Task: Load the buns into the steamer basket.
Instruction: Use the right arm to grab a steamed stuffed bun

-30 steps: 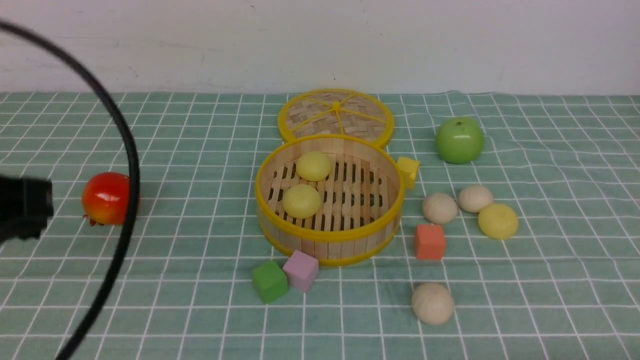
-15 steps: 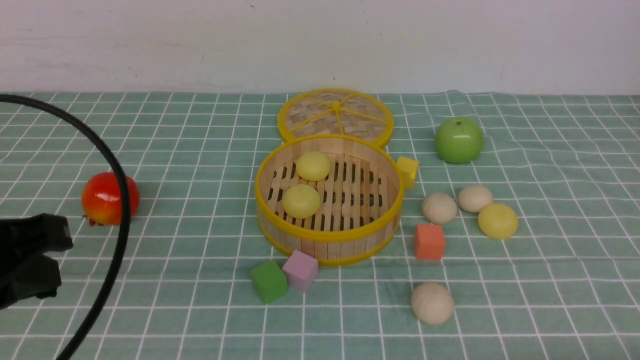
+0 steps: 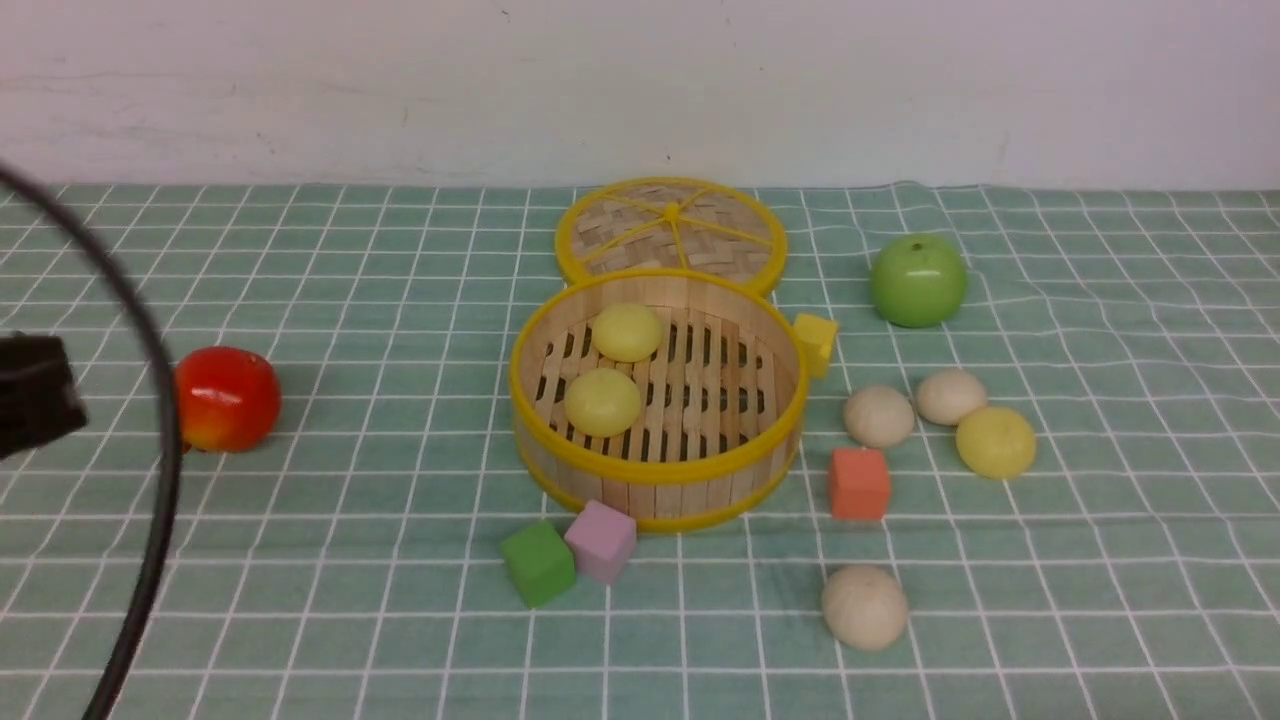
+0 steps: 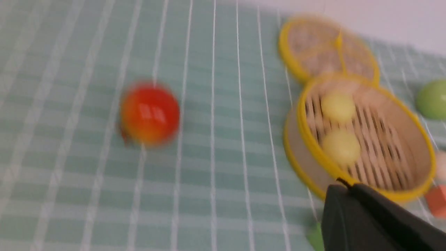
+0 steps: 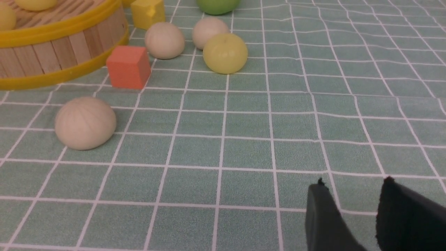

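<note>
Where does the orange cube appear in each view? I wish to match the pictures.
Front view: the orange cube sits right of the steamer basket, in front of a cream bun.
Left wrist view: the cube, blurred, cut by the frame edge, beside the basket.
Right wrist view: the cube near the basket wall, sharp.
Shared landmark: the basket's yellow rim.

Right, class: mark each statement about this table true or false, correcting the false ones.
1. Two pale yellow domed buns lie inside the round bamboo-slat steamer basket. True.
2. The flat woven yellow-rimmed lid covers the basket. False: it lies flat behind the basket.
3. Three cream-beige domed buns lie outside the basket. True.
4. The glossy red apple sits inside the basket. False: it sits well to the basket's left.
</note>
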Tool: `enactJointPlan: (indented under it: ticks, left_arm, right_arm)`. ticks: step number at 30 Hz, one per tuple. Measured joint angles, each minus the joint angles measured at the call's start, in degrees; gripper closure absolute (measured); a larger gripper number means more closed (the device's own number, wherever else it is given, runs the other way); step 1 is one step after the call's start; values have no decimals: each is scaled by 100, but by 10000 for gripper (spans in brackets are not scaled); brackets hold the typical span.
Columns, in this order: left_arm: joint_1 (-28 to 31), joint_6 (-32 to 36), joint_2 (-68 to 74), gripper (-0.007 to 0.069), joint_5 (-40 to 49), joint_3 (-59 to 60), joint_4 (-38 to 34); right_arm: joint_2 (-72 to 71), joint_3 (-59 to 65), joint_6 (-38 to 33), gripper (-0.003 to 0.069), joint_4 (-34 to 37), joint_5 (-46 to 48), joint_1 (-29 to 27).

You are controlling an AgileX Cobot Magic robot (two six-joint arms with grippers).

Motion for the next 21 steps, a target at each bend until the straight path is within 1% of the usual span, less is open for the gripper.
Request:
enactJointPlan:
  ticks: [1, 2, 3, 5, 8, 10, 11, 12, 14, 15, 16, 17, 18, 19, 21]
  left_arm:
    - [73, -171, -343, 638, -285, 262, 235]
    - [90, -205, -396, 638, -324, 305, 267]
    - [281, -561, -844, 638, -587, 687, 475]
    - [533, -859, -1499, 638, -761, 1069, 634]
    - [936, -968, -2294, 638, -915, 1659, 677]
    - [1216, -739, -2846, 638, -939, 2093, 502]
    - [1367, -486, -3081, 638, -939, 2337, 290]
    - [1543, -33, -3326, 638, -939, 2684, -79]
    - [1747, 484, -3584, 638, -939, 3080, -686]
    - [1789, 714, -3636, 638, -939, 3178, -839]
    - [1899, 1250, -3770, 638, -915, 3510, -1367]
    - [1913, 1398, -3788, 638, -907, 3598, -1472]
    - [1939, 1920, -3822, 638, -883, 3914, -1791]
    - [1945, 2152, -3824, 638, -810, 4032, -1932]
    - [1945, 2378, -3824, 638, -604, 4105, -2076]
  right_arm:
    - [0, 0, 0, 419, 0, 0, 0]
    - [0, 0, 0, 419, 0, 0, 0]
    - [0, 0, 0, 419, 0, 0, 0]
    - [0, 0, 0, 419, 0, 0, 0]
    - [0, 0, 0, 419, 0, 0, 0]
    - [0, 0, 0, 419, 0, 0, 0]
    - [0, 0, 0, 419, 0, 0, 0]
    - [0, 0, 0, 419, 0, 0, 0]
    - [0, 0, 0, 419, 0, 0, 0]
    - [0, 0, 0, 419, 0, 0, 0]
    - [0, 0, 0, 419, 0, 0, 0]
    - [0, 0, 0, 419, 0, 0, 0]
    - [0, 0, 0, 419, 0, 0, 0]
    - [0, 0, 0, 419, 0, 0, 0]
    - [0, 0, 0, 419, 0, 0, 0]
